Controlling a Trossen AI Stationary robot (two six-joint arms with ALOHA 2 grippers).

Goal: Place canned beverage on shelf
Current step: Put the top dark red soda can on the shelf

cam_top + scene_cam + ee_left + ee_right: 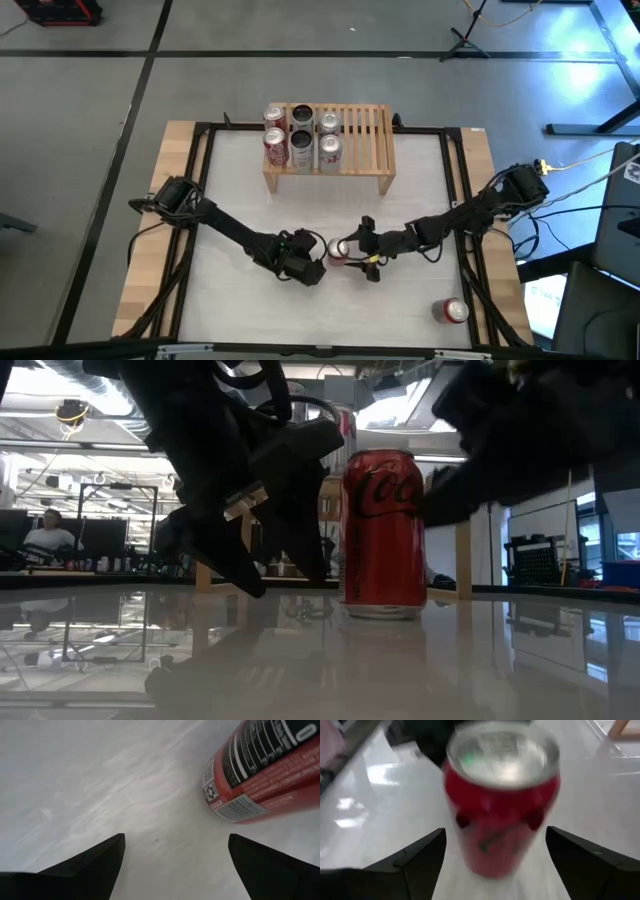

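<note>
A red cola can (383,532) stands upright on its base on the white table, near the middle of the front half. My left gripper (175,837) is open just left of it (308,255), pointing steeply down at the table; the can (265,770) lies off to one side of its fingers. My right gripper (495,830) is open on the can's right (352,250), with the can (502,800) just ahead of its two fingertips. The light-wood shelf (365,140) stands on its legs at the far middle, with several cans (300,140) on its left part.
Another red can (453,311) sits near the table's front right corner. Black rails (200,190) run along the table's sides. The shelf's right half shows bare slats (370,130). A person (45,535) sits in the room far behind the table.
</note>
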